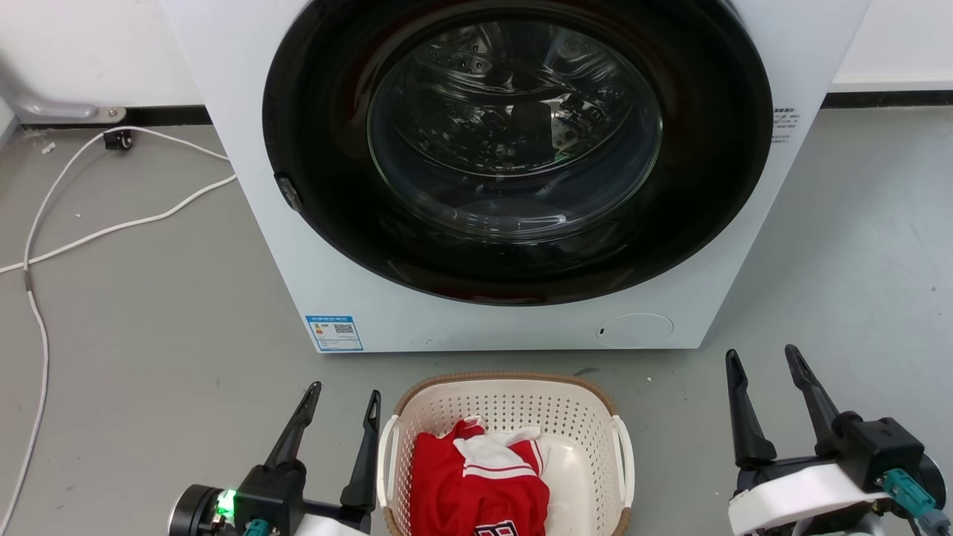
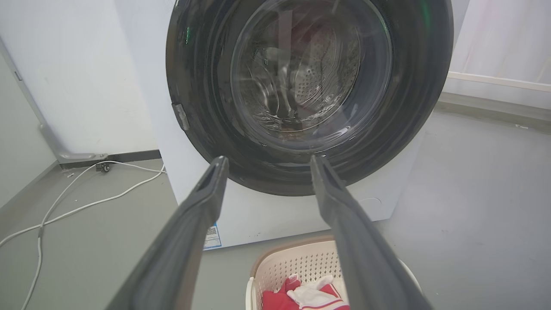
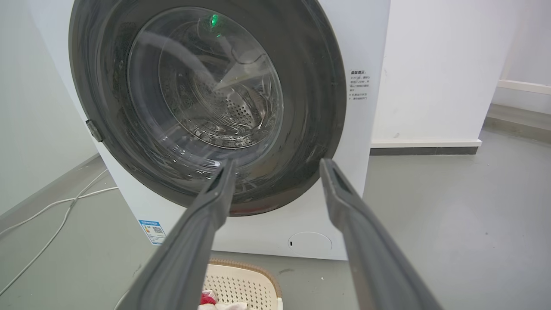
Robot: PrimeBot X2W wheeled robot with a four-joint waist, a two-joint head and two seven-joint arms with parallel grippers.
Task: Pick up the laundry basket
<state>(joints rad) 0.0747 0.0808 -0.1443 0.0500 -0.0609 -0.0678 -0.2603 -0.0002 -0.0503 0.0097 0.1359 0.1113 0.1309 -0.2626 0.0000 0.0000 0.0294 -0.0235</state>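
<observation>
I have the laundry basket [image 1: 521,413] on the grey floor [image 1: 149,335], directly in front of the washing machine [image 1: 246,186] and close to its base, centred under the round dark door [image 1: 514,126], which looks closed. The basket sits upright with its brown rim facing up. A red and white jersey [image 1: 476,484] lies crumpled inside it, towards the near side.

My left hand [image 1: 345,390] is spread, its two dark fingers apart and gripping nothing. It is on the basket's left side. In the head view its inner finger [image 1: 365,461] runs just beside the basket's white left handle [image 1: 385,461], and I cannot tell whether they touch.

My right hand [image 1: 762,351] is also spread and empty. It sits well apart from the basket's right handle [image 1: 625,461], with bare floor between them. Both hands point towards the machine, and each wrist view looks between its fingers at the door glass, with the basket's far rim low in the picture.

A white cable [image 1: 112,227] trails across the floor to the left of the machine. A blue label [image 1: 334,333] is stuck at the machine's lower left corner, and a round cover [image 1: 634,330] sits at its lower right.
</observation>
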